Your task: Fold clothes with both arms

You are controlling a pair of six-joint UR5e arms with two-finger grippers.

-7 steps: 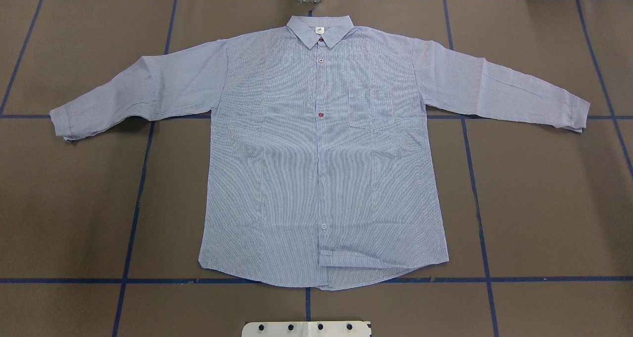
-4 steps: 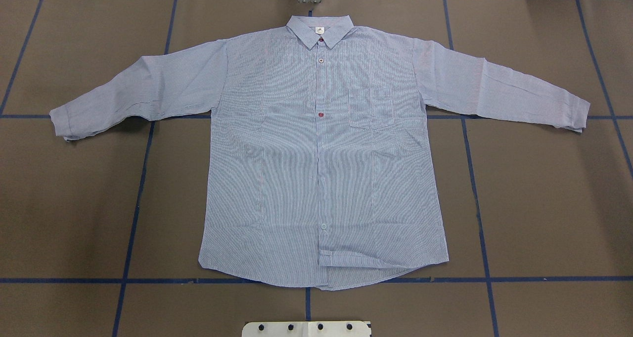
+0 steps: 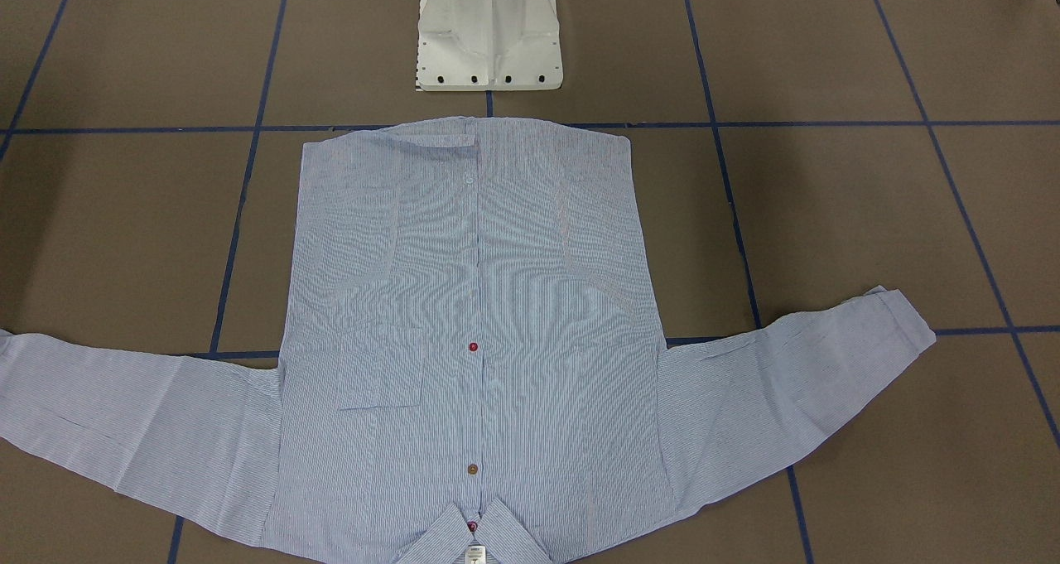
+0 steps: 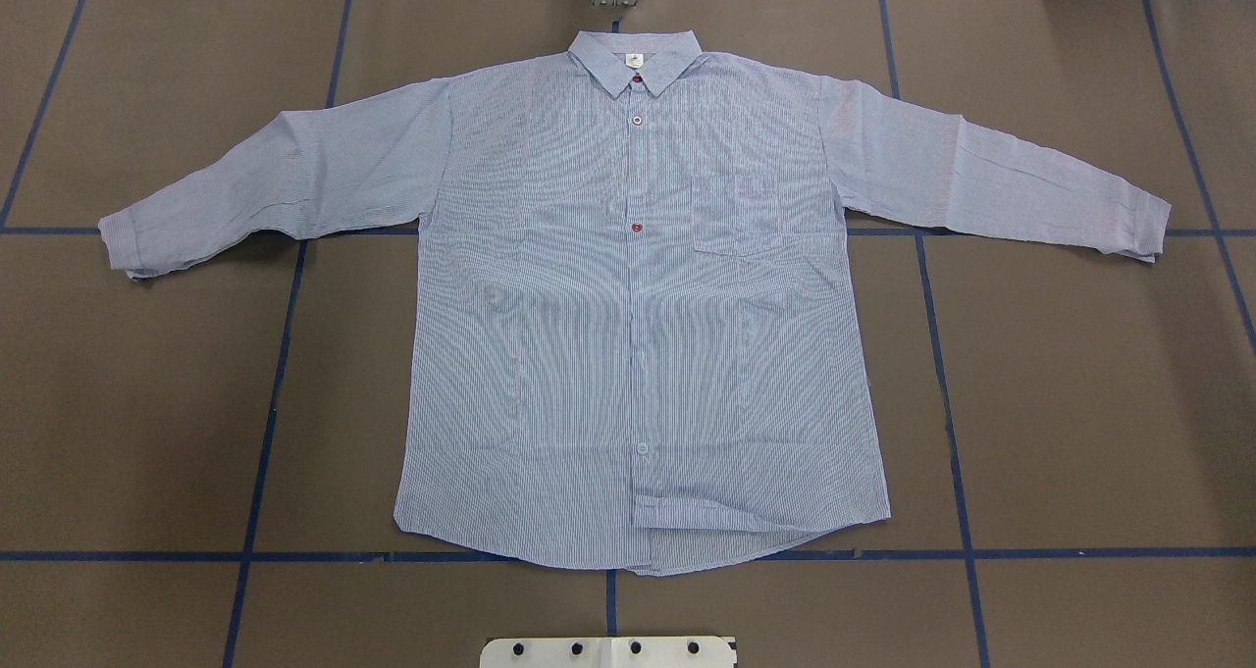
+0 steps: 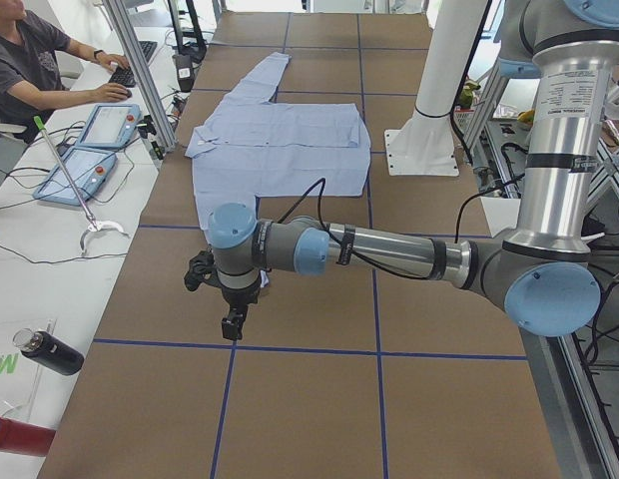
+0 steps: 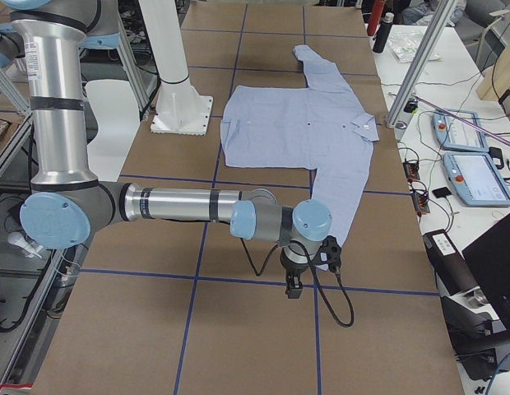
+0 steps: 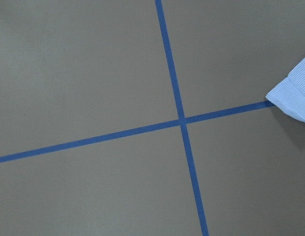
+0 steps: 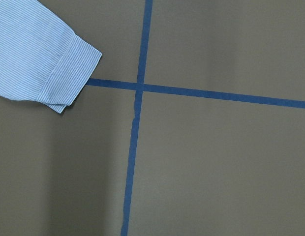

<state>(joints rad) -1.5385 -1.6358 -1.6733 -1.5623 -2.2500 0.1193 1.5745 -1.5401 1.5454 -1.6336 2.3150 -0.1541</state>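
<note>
The light blue-and-white striped shirt (image 4: 638, 305) lies flat and face up on the brown table, collar at the far edge, both sleeves spread out sideways (image 3: 472, 299). In the exterior left view my left gripper (image 5: 233, 324) hangs over bare table just past the left sleeve's end; its wrist view catches only a cuff corner (image 7: 295, 96). Seen from the exterior right, my right gripper (image 6: 293, 286) hangs just past the other sleeve's cuff (image 8: 39, 64). I cannot tell whether either gripper is open or shut. Neither arm shows in the overhead or front-facing view.
The white pedestal base (image 3: 489, 34) stands at the near table edge behind the shirt's hem. Blue tape lines (image 4: 275, 393) grid the brown cover. A person (image 5: 30, 60) sits at a side bench with teach pendants (image 5: 90, 150) and a dark bottle (image 5: 50, 351).
</note>
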